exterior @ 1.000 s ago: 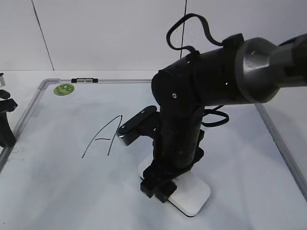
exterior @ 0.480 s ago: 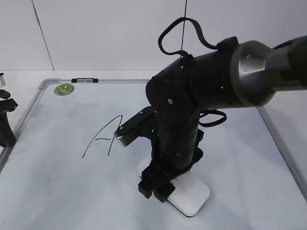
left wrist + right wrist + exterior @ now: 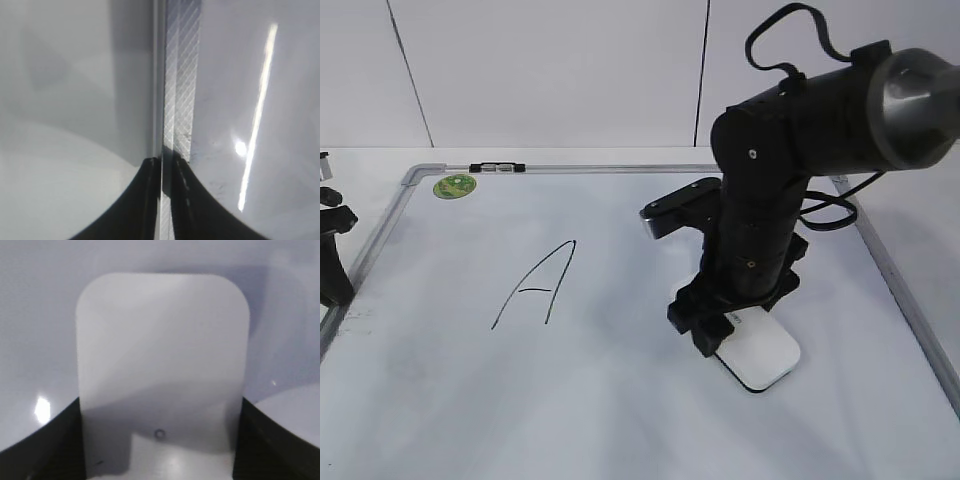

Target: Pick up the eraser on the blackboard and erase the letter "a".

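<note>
White eraser (image 3: 760, 357) lies flat on the blackboard (image 3: 620, 400), right of the big marker "A" (image 3: 535, 285), clamped at both sides by the right gripper (image 3: 159, 440), while the left gripper (image 3: 165, 200) sits nearly clenched over the board's metal frame.

Eraser (image 3: 760, 357) flat on the board (image 3: 620, 400) right of centre, near side, right gripper (image 3: 712, 325) on its left end; big letter A (image 3: 535, 283) well left of it; sticker (image 3: 453, 186) far left corner; left gripper (image 3: 332, 255) at left edge.
</note>
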`<state>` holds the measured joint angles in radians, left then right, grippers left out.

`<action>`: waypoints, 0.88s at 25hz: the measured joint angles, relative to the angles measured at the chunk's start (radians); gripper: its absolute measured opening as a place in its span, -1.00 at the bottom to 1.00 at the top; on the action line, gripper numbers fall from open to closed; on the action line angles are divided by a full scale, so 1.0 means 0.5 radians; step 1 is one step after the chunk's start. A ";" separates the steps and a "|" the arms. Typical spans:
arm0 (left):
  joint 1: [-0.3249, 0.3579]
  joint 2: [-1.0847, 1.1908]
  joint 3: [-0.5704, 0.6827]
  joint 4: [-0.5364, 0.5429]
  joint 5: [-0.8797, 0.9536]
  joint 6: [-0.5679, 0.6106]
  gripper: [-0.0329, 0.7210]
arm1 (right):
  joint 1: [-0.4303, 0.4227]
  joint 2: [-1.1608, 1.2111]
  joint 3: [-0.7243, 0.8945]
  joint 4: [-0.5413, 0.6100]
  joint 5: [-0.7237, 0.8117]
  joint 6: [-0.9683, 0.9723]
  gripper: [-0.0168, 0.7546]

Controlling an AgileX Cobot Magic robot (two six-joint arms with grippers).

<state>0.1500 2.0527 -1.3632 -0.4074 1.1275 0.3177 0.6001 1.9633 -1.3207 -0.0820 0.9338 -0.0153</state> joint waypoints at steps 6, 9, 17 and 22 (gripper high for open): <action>0.000 0.000 0.000 0.000 0.000 0.000 -0.78 | -0.124 0.001 -0.003 -0.007 0.000 0.031 0.42; 0.000 0.000 0.000 0.000 -0.003 0.000 -0.78 | -0.124 0.001 -0.003 0.005 0.000 0.017 0.42; 0.000 0.000 0.000 -0.003 -0.003 0.000 -0.77 | 0.038 0.004 -0.008 0.002 0.017 -0.016 0.42; 0.000 0.000 0.000 -0.003 -0.003 0.000 -0.77 | 0.264 0.004 -0.008 0.002 0.022 -0.023 0.42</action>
<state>0.1500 2.0527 -1.3632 -0.4090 1.1262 0.3177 0.7321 1.9655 -1.3247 -0.0809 0.9447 -0.0268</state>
